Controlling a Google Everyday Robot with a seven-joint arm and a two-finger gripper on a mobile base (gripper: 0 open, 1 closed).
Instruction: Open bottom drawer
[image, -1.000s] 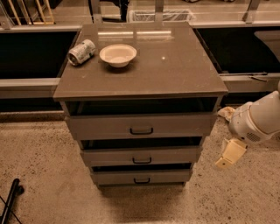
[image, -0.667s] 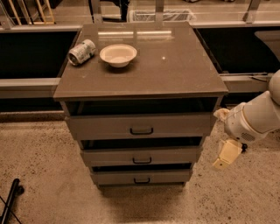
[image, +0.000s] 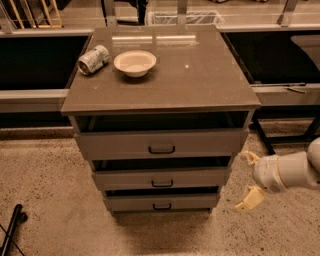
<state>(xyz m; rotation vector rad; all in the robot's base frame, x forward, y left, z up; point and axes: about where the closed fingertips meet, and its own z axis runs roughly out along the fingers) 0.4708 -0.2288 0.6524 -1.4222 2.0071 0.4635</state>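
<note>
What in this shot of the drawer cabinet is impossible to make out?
Camera view:
- Bottom drawer inside: hidden by its front and the drawer above.
- Arm: cut off by the right edge; its open jaws hang right of the cabinet.
- Can label: too small to read.

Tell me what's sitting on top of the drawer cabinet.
A can lying on its side and a white bowl beside it, back-left on the cabinet top. What lies beneath them is covered. The gripper hangs right of the bottom drawer, jaws open.
</note>
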